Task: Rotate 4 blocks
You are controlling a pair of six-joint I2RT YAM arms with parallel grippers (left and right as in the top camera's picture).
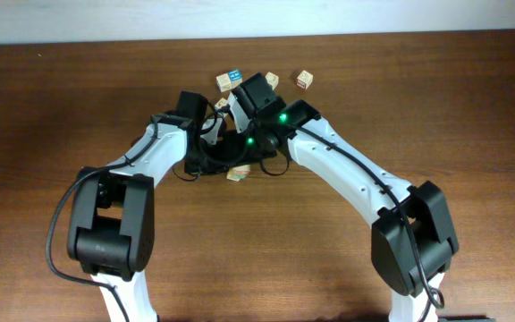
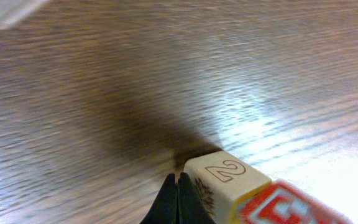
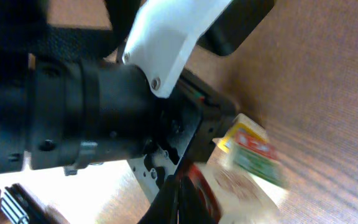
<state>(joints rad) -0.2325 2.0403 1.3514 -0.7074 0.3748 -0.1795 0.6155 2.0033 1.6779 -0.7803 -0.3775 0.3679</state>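
Note:
In the left wrist view my left gripper [image 2: 178, 190] is shut, empty, its tips resting against the side of a pale block [image 2: 225, 177] marked "2" with a yellow edge. A red-printed block [image 2: 284, 208] sits touching it at the right. My right gripper [image 3: 179, 196] is also shut with nothing in it, pressed beside a red-edged block [image 3: 238, 190]; a green-and-red block [image 3: 253, 152] lies just behind. Overhead, both wrists crowd together mid-table and hide these blocks, except one pale block [image 1: 237, 174] showing below them.
A cube with a partly blue top [image 1: 231, 80] and two more pale cubes [image 1: 273, 80] [image 1: 304, 79] lie behind the wrists. The left arm's black wrist [image 3: 73, 118] fills the left of the right wrist view, very close to my right fingers.

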